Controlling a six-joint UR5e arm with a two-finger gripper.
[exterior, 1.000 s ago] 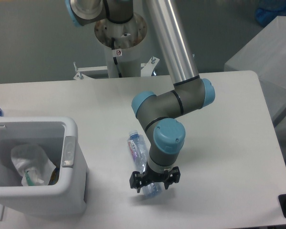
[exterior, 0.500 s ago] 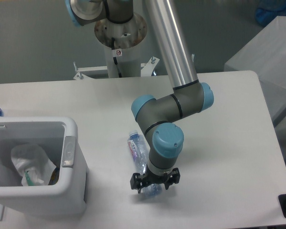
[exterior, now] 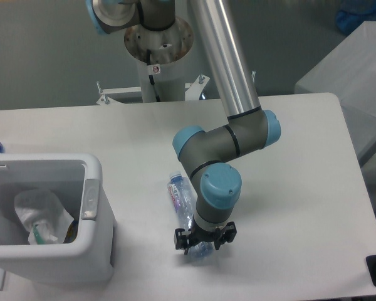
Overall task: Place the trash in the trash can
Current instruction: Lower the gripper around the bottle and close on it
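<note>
Although little has shifted over the last second, the pincer (exterior: pixel 204 244) has been lowered slightly and drawn a touch inward over the near end of the crushed bottle (exterior: pixel 185 204), and its black fingers now appear closer together than before. From this it is judged that a grasp on the bottle is being closed; whether the pincer is already clenched on it cannot be told, since the wrist hides the fingertips. The bottle is seen lying on the worktop (exterior: pixel 301 188), its near end under the pincer, its far capped end pointing away, just beside the trash can (exterior: pixel 93 207). The crumpled wrapper (exterior: pixel 41 216) is already inside the can, so half the task is taken as done. The arm is folded steeply, forearm descending from above, wrist pointed straight down at the bottle.
</note>
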